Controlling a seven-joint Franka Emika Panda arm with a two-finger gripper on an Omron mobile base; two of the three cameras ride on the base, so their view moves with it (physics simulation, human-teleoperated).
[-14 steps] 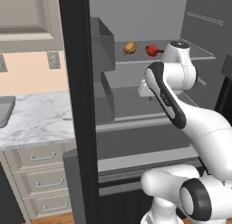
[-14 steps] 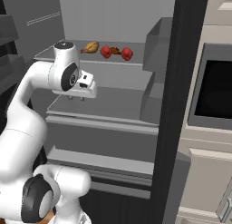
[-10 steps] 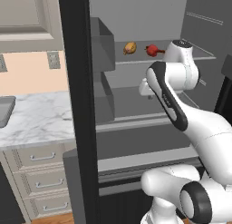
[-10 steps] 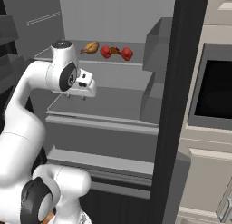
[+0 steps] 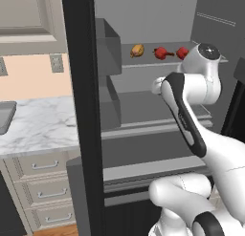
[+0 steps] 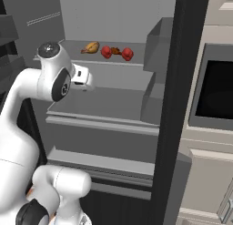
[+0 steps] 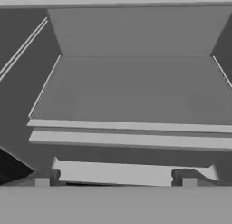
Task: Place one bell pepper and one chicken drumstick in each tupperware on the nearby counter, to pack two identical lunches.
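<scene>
— grey fridge shelves (image 6: 104, 103) fill the open cabinet ahead, with white marble counter (image 5: 38, 125) off to the left. how's the arm sitting?

— it rises in a tall bend, elbow high, wrist folded forward at the level of the middle shelf. the gripper (image 7: 115, 175) looks straight into a bare shelf, its two dark fingertips (image 7: 45, 177) spread wide with nothing between them.

— and the food?

— on the upper shelf, above and beyond the hand: a golden-orange chicken drumstick (image 6: 91, 47) at the left, then a red bell pepper (image 6: 106, 52), a small dark brown drumstick piece (image 6: 116, 50) and a second pepper (image 6: 127, 54) close together in a row.

— anything hard to read?

— in the left base view the wrist covers part of the right-hand pepper, and the brown piece is too small to make out well. the dark fridge door edge (image 5: 83, 111) cuts off part of the counter.
</scene>
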